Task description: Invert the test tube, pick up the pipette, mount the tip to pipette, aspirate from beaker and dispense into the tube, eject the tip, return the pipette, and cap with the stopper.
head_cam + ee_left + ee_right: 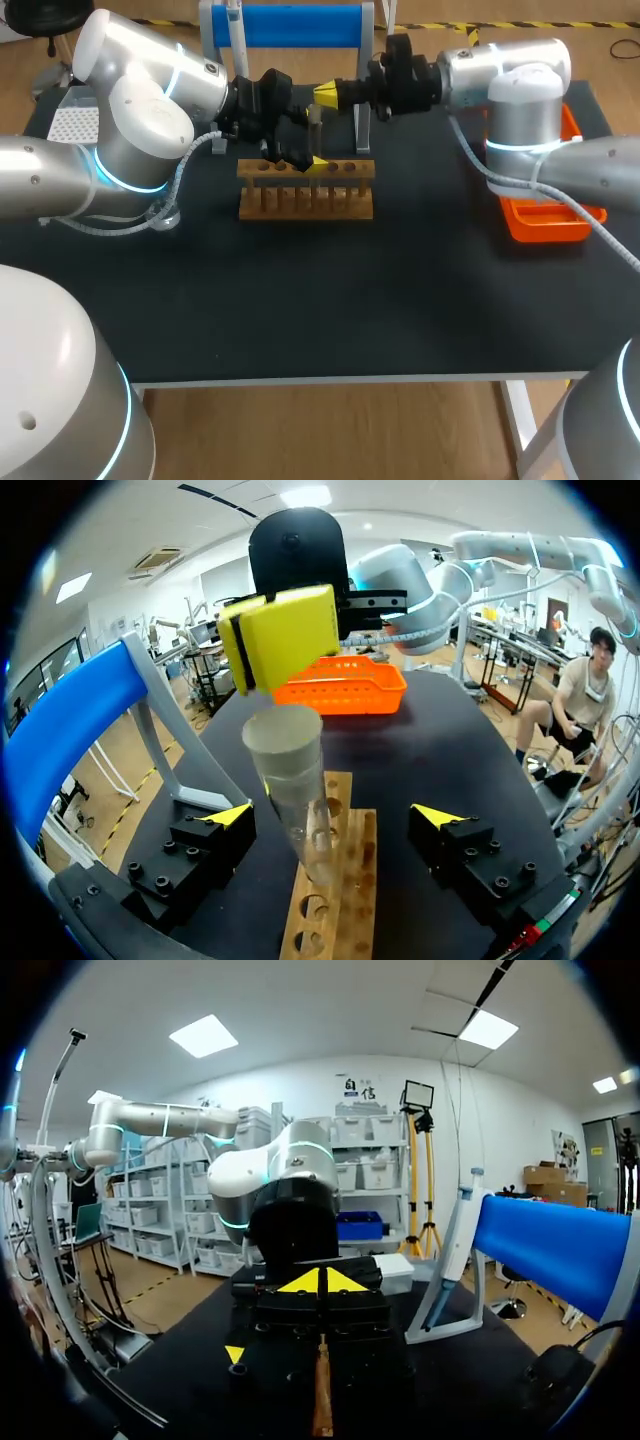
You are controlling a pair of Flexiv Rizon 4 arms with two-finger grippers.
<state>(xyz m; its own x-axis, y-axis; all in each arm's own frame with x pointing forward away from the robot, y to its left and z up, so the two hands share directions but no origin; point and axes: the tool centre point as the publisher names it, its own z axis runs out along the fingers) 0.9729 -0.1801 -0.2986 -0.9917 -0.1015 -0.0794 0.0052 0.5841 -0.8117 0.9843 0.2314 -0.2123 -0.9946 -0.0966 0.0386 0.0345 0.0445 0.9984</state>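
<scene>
A clear test tube (292, 780) stands mouth-up in the wooden rack (305, 190), a little tilted. My left gripper (330, 820) is open around it, one finger on each side and neither touching; the tube is nearer one finger. In the head view the left gripper (297, 158) sits at the rack's back edge. My right gripper (327, 95) comes in level from the right, fingers shut together just above and behind the tube's mouth (283, 732), with nothing between them. The right wrist view shows its tips (322, 1280) pressed together. The pipette (235, 20) hangs on the blue stand (290, 25).
An orange basket (545, 222) lies at the right edge of the table under my right arm. A white tip box (75, 122) sits at the far left. A small clear vessel (163, 214) stands beside my left arm. The dark table (330, 300) stretches out in front of the rack.
</scene>
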